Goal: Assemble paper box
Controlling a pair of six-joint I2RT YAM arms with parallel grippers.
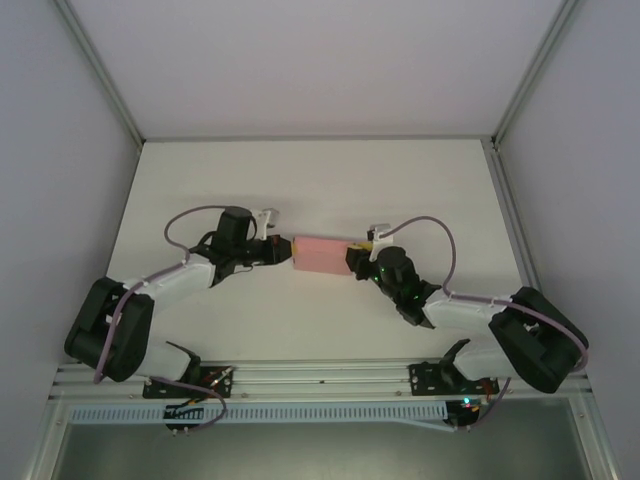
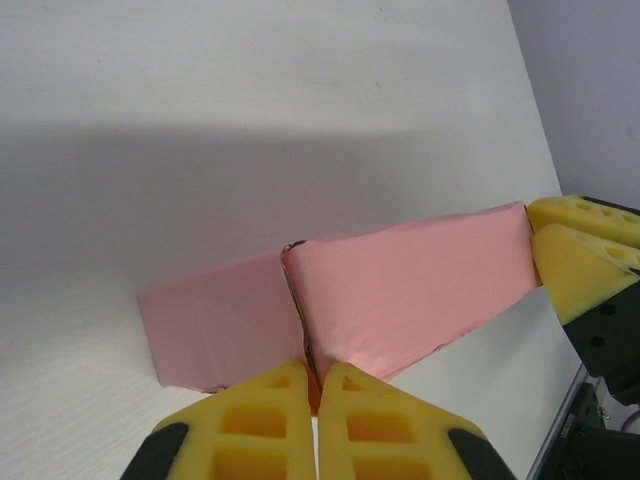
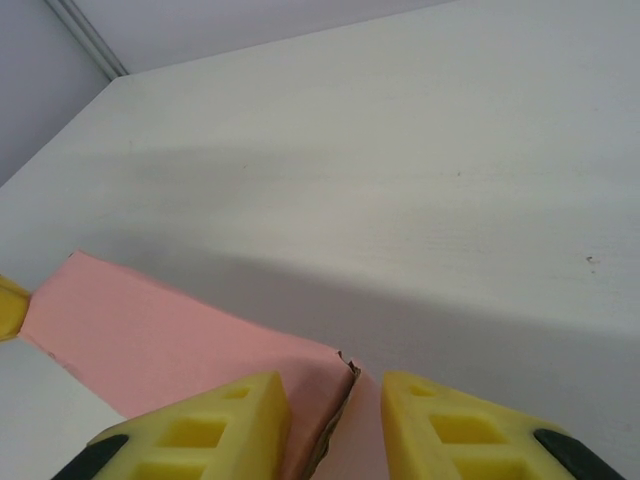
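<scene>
The pink paper box (image 1: 320, 254) is folded into a small block and sits lengthwise between my two grippers at mid-table. My left gripper (image 1: 285, 250) is shut on a thin pink edge at the box's left end; in the left wrist view its yellow fingertips (image 2: 312, 372) pinch that edge where two pink panels (image 2: 400, 285) meet. My right gripper (image 1: 355, 260) holds the opposite end. In the right wrist view its jaws (image 3: 335, 385) straddle a torn-looking corner of the box (image 3: 150, 330), with pink card filling the gap. The right gripper's yellow fingers (image 2: 585, 245) show at the box's far end.
The white table (image 1: 320, 180) stretches bare behind the box up to the back wall. Grey side walls with metal rails (image 1: 105, 75) close in both sides. The arm bases sit on the rail at the near edge (image 1: 320, 375).
</scene>
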